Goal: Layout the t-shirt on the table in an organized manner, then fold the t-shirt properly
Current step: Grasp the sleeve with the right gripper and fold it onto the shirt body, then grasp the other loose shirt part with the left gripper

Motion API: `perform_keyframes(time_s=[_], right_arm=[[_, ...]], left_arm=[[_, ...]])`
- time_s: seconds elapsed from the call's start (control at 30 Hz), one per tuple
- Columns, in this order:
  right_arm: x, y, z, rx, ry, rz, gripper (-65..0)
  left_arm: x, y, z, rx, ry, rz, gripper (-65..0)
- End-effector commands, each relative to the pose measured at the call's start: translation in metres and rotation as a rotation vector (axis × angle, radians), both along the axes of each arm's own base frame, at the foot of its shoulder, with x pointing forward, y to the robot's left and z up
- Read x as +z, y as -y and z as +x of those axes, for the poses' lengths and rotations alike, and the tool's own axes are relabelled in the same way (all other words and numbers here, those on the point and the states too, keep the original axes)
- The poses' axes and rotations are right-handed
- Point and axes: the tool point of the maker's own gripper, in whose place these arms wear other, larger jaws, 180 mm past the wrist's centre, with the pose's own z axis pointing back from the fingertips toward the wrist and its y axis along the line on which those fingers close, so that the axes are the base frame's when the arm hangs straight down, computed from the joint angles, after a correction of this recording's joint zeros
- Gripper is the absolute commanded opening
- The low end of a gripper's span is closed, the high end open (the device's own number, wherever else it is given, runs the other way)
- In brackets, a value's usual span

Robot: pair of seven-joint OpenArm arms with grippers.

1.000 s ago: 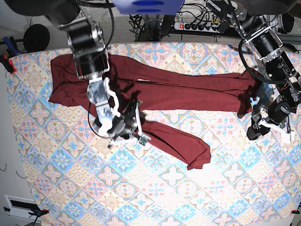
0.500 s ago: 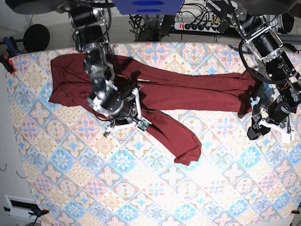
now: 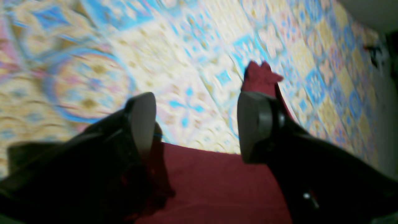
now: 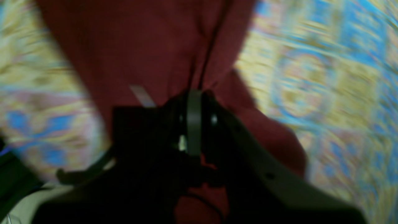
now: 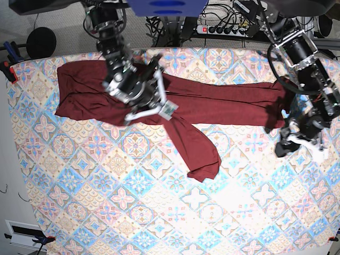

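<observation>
At surface's far side, right tool [image 5: 169,110], clamped on shirt [image 5: 212,101], holds sleeve [image 5: 194,146] crosswise to body; left tool [image 5: 289,139] gapes empty.

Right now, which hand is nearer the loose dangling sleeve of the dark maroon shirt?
The right hand: it is pinching the dark maroon shirt where that sleeve begins. The left hand is open beyond the far sleeve end.

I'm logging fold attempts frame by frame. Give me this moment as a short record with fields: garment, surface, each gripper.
garment: shirt, dark maroon, stretched across the far side, one sleeve trailing toward the middle
surface: table, pastel tile pattern
right gripper: shut on the shirt, lifting fabric
left gripper: open, fingers apart over the cloth's edge
</observation>
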Motion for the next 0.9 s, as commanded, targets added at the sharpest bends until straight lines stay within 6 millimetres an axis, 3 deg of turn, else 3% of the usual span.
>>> perform_keyframes(time_s=[0.0,0.2,0.37,0.43,0.63,0.87], right_arm=[[0.011,-0.008,0.003,0.011,0.032,0.034,-64.3],[0.005,-0.020,-0.012,0.055,0.006,0.037,-64.3],[-0.003,-0.003,-0.012,0.058,0.002,-0.012,-63.2],[-0.006,0.003,-0.013,0.067,0.000,-0.036,-59.0],[-0.013,0.022,-0.014,0.055,-0.023,-0.117,-43.2],[-0.014,0.031,-0.014,0.050,-0.020,-0.138,-42.2]], left_arm=[[0.018,-0.003,0.008,0.003,0.058,0.006,-24.7],[0.012,0.011,0.010,-0.004,0.057,-0.032,-24.7],[0.007,0.028,0.013,-0.011,0.061,-0.076,-24.7],[0.003,0.034,0.015,-0.008,0.052,-0.074,-24.7],[-0.005,0.079,0.031,-0.085,0.042,-0.042,-24.4],[0.001,0.116,0.053,-0.136,0.062,0.024,-24.3]])
